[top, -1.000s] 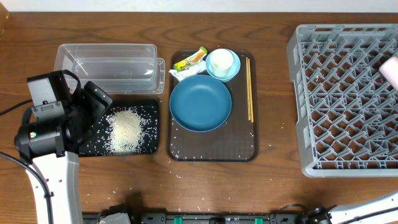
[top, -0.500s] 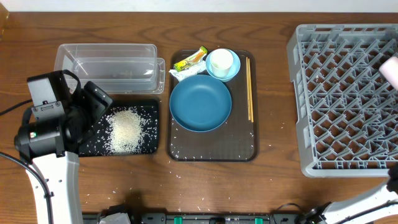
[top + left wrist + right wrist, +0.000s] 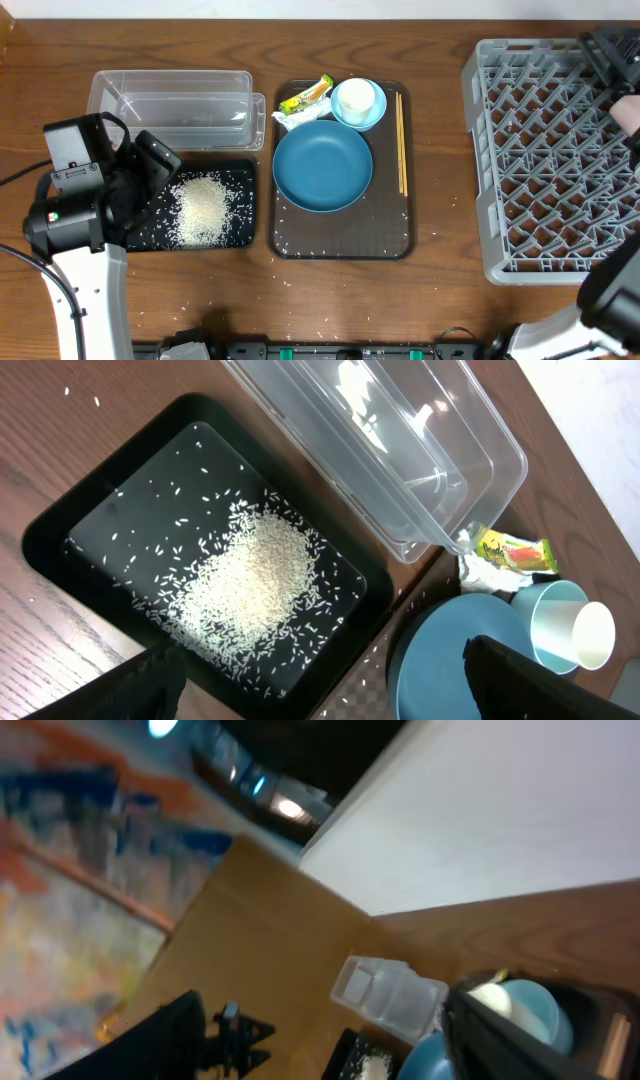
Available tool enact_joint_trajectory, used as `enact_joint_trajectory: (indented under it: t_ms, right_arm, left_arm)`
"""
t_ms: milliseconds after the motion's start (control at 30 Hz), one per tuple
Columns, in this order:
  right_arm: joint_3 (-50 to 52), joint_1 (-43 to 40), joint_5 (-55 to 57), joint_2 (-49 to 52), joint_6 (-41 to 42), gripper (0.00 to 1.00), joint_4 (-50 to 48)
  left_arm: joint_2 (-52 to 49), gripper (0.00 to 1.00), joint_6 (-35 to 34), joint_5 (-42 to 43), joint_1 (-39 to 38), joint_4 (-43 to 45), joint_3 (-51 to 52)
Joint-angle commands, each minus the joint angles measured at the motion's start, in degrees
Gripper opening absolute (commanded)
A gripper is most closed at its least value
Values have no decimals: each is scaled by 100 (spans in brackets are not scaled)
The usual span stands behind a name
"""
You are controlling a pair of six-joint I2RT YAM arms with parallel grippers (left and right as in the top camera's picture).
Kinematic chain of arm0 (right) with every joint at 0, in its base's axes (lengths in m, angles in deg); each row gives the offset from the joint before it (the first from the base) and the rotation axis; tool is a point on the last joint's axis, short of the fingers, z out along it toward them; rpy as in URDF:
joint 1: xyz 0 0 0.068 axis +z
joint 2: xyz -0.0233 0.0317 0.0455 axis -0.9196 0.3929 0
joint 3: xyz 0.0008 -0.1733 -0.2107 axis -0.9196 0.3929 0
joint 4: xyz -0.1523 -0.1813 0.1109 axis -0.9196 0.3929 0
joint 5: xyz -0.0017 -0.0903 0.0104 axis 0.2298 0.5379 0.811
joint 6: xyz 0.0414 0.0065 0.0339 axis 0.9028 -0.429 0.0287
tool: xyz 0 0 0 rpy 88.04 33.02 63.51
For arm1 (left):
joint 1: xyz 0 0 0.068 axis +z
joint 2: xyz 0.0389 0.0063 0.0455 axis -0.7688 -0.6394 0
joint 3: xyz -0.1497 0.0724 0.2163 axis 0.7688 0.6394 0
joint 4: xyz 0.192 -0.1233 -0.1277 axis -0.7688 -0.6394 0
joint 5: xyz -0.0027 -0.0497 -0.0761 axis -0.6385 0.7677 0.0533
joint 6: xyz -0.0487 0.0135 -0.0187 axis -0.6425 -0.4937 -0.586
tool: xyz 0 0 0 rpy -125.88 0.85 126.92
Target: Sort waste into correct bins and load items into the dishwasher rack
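Note:
Loose white rice (image 3: pixel 203 208) (image 3: pixel 255 585) lies heaped in the black tray (image 3: pixel 243 172) (image 3: pixel 60 530). My left gripper (image 3: pixel 150 160) (image 3: pixel 320 700) hangs open over that tray's left edge, holding nothing. The clear tub (image 3: pixel 170 105) (image 3: pixel 400 450) stands behind it. The yellow-green wrapper (image 3: pixel 306 96) (image 3: pixel 510 548) and paper scrap (image 3: pixel 290 120) lie beside the dark blue dish (image 3: pixel 322 165). The light blue bowl (image 3: pixel 372 115) and chopsticks (image 3: pixel 401 140) are close by. A pinkish cup (image 3: pixel 630 112) rests at the grey rack's (image 3: pixel 540 150) right edge. My right gripper (image 3: pixel 603 52) (image 3: pixel 330 1040) is open and holds nothing above the rack's far right corner.
The dish, bowl, chopsticks and scraps all sit on a dark brown serving tray (image 3: pixel 340 235). Stray rice grains dot that tray and the wooden table (image 3: pixel 440 290) in front of it. My right arm's lower links (image 3: pixel 610 290) cross the rack's near right corner.
My right arm has swung up into view over the rack's far right corner. The pinkish cup stays at the rack's edge. The left arm has not moved.

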Motion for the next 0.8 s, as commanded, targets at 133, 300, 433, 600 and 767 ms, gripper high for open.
enact_joint_trajectory:
  t_ms: [133,300,433,600,767]
  right_arm:
    - [-39,-149,74,-1226,26,87,603]
    - [-39,-511,813,-2055,-35,86,2026]
    - [-39,-1010,1554,-2778,-1368,90,4201]
    - [-39,-1482,2310,-3477,-4428,99,7888]
    - [-39,-1488,2826,-3445,-6697,99,10142]
  left_arm:
    - [-9,91,-7,-50,26,-17,-111]
    - [-9,91,-7,-50,26,-17,-111]
    - [-9,92,-7,-50,26,-20,-111]
    - [-9,92,-7,-50,26,-20,-111]
    - [-9,91,-7,-50,26,-20,-111]
